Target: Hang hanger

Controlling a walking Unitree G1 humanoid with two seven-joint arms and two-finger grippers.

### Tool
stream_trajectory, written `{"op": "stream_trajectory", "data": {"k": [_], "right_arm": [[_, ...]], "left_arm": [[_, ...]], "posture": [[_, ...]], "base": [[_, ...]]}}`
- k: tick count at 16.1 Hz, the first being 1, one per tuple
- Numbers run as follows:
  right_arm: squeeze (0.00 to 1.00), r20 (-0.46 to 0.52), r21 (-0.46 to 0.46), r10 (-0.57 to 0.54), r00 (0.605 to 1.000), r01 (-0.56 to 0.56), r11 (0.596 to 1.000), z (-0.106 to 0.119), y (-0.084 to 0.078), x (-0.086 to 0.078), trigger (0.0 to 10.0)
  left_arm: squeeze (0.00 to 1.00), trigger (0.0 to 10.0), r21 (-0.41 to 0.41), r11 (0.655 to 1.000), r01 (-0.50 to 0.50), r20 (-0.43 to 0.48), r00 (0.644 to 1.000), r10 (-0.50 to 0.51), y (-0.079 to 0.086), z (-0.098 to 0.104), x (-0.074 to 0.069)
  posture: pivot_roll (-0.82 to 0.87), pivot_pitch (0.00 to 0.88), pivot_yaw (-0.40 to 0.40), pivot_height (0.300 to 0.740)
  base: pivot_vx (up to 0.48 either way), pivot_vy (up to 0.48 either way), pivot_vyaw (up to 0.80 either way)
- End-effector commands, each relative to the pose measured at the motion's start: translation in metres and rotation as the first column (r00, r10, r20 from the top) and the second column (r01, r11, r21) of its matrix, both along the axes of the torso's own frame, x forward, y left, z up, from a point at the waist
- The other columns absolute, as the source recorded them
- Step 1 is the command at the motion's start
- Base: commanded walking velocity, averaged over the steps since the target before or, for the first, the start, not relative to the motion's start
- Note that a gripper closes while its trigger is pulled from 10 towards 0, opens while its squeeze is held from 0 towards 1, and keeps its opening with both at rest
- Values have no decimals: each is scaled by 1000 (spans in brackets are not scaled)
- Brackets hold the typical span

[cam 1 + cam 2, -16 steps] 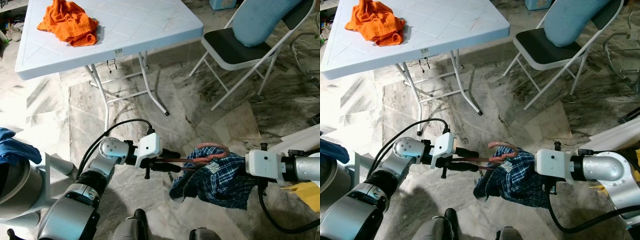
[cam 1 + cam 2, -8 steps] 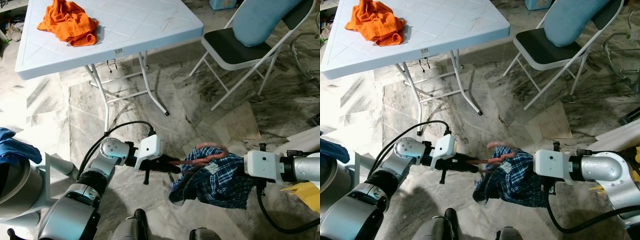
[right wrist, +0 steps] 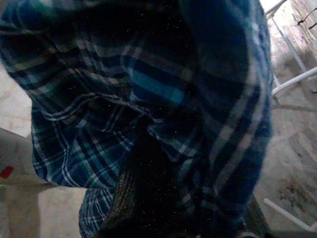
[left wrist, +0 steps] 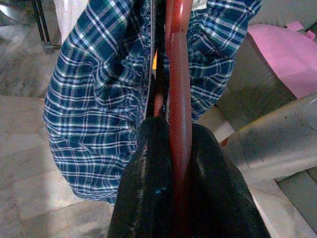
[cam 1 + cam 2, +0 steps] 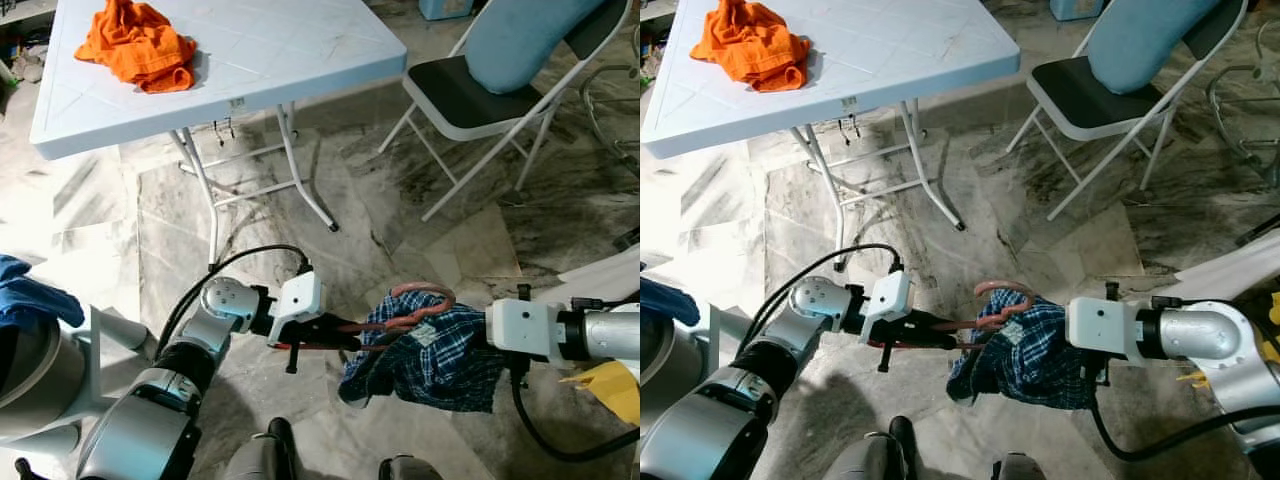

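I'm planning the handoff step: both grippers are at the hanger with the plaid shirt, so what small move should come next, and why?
Probably keep the left gripper clamped on the red hanger and have the right gripper, buried in the plaid shirt, ease the cloth further over the hanger. The shirt hangs bunched below the hook, and no rail is in view to hang it on.

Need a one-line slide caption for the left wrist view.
Left gripper shut on the red hanger, with the blue plaid shirt draped over it.

white folding table (image 5: 280, 50), orange cloth (image 5: 140, 45) on it, marble floor (image 5: 380, 230)
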State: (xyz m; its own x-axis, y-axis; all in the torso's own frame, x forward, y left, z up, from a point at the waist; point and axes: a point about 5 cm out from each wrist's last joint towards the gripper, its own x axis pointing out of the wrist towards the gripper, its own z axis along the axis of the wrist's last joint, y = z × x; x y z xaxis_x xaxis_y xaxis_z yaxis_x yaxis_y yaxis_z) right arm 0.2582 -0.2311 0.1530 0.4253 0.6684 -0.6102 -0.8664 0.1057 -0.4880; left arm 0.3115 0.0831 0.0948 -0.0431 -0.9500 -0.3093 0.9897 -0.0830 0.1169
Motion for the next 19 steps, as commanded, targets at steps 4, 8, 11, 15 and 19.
{"op": "stream_trajectory", "data": {"k": [4, 8, 11, 15, 19], "right_arm": [[1000, 18, 67, 10, 1000, -11, 998, 7, 10, 9, 10000], [1000, 13, 66, 19, 1000, -20, 998, 1, 13, 9, 10000], [1000, 144, 67, -35, 989, 26, 997, 9, 11, 28, 10000], [1000, 305, 116, -129, 944, 98, 988, 32, 7, 48, 10000], [1000, 340, 138, -166, 926, 126, 982, 33, 3, 53, 10000]], "left_arm": [[0, 0, -13, 1000, -28, -15, 1000, 28, -2, -7, -4], [0, 0, -40, 995, -91, -53, 995, 89, 6, -17, -9], [0, 0, -68, 984, -163, -47, 986, 160, 7, -20, -9], [0, 0, -89, 942, -323, -14, 946, 323, 16, -24, -4], [0, 0, -128, 871, -474, -7, 879, 477, 22, -25, 2]], "posture": [[-230, 212, 68, 740], [-233, 220, 54, 740], [-223, 220, 44, 740], [-213, 215, 44, 740], [-207, 209, 51, 740]], "base": [[0, 0, 0], [0, 0, 0], [0, 0, 0], [0, 0, 0], [0, 0, 0]]}}
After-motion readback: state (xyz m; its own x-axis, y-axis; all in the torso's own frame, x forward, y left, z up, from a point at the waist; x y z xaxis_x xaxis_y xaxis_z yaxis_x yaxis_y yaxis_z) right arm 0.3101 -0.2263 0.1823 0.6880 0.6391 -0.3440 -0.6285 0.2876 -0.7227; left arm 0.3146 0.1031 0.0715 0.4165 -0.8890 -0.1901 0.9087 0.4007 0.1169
